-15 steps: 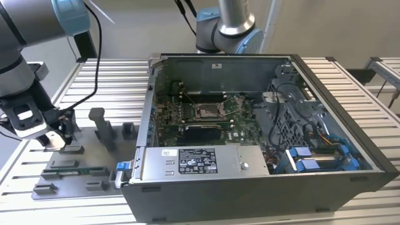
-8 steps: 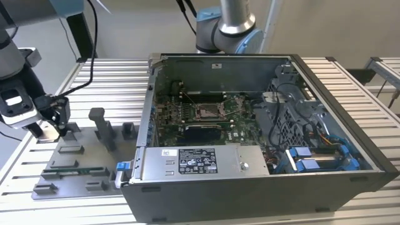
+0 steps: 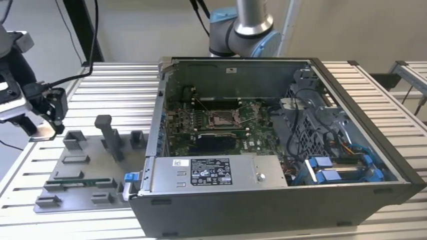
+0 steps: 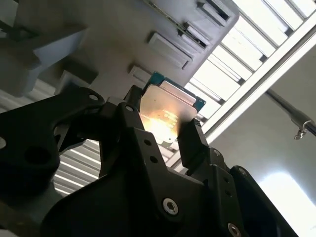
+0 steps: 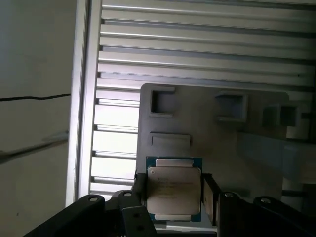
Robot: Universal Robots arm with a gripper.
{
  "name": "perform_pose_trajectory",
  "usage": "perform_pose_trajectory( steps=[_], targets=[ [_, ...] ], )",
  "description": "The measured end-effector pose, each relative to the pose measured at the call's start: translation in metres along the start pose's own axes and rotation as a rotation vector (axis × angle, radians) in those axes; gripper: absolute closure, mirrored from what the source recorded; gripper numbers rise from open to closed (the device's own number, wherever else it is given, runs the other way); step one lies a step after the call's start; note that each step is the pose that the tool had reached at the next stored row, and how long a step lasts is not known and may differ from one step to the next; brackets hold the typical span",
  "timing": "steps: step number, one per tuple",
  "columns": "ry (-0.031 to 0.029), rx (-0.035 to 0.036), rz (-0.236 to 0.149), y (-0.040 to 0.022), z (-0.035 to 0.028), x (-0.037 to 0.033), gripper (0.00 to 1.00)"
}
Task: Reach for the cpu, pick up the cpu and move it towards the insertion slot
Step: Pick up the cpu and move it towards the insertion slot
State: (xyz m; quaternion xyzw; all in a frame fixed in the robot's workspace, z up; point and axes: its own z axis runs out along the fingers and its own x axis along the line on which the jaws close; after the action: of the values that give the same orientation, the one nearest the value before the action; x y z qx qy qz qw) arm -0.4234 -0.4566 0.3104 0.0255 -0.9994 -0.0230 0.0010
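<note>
One insertion slot (image 3: 223, 119) sits in the open computer case (image 3: 267, 210) in the exterior view, well apart from the single claw (image 3: 40, 129), which hangs near one grey fixture tray (image 3: 75, 174). Second wrist view: two fingers (image 4: 190, 142) pinch one cpu (image 4: 165, 104), its metal face glaring. First wrist view: tray pockets (image 5: 162, 101) lie beyond the claw, slatted counter (image 5: 197, 49) past them.

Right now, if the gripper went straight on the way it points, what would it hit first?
Probably the grey fixture plate, which lies just beyond the cpu that the gripper holds in its jaws; depth is unclear.
</note>
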Motion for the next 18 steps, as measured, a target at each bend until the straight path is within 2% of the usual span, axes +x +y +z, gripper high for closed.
perform_pose_trajectory(
  steps=[18],
  targets=[
    [0.0,0.0,0.0,0.0038,-0.0822,0.0001,1.0]
  ],
)
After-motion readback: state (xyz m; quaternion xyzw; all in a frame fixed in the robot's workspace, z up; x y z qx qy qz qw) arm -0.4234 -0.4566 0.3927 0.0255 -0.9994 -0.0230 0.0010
